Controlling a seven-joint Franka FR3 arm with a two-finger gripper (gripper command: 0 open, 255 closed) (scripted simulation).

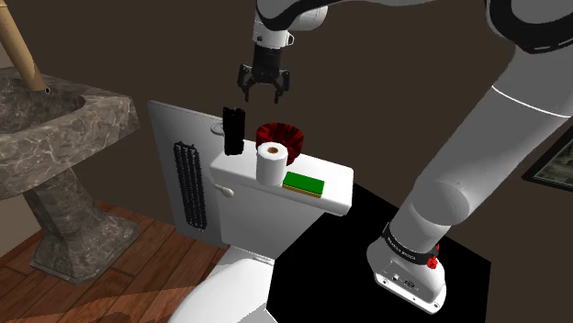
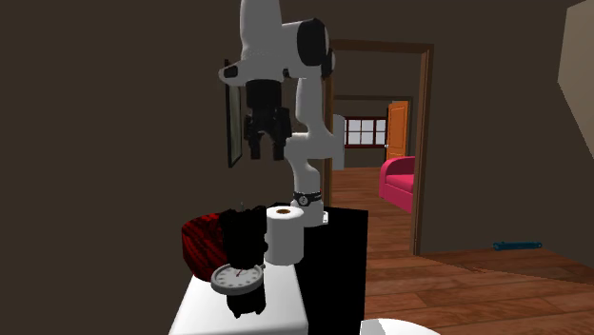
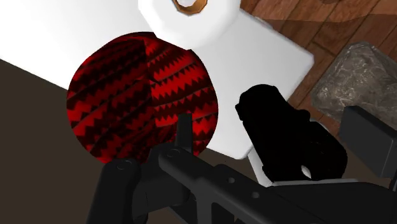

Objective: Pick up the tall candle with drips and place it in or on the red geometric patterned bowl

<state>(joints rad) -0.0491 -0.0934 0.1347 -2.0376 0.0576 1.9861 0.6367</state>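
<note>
1. Bowl [image 1: 280,138]: we list one red bowl with a black zigzag pattern at the centre of the shoulder view. It sits on the white toilet tank lid [image 1: 342,182]. In the wrist view its hollow [image 3: 143,95] holds nothing.
2. Candle [image 1: 233,129]: we list one tall candle, drawn black. It stands upright on the lid, just left of the bowl in the shoulder view and not touching it.
3. Paper roll [image 1: 270,163]: white and standing on end, directly below the bowl in the shoulder view.
4. Sponge [image 1: 304,183]: green and lying flat, to the lower right of the roll.
5. Gripper [image 1: 264,94]: we place it at the upper middle of the shoulder view, hanging above the candle and the bowl. Its fingers are spread wide, with nothing between them and nothing touched.
6. Basin [image 1: 55,128]: grey and marbled, at the left edge of the shoulder view.
</note>
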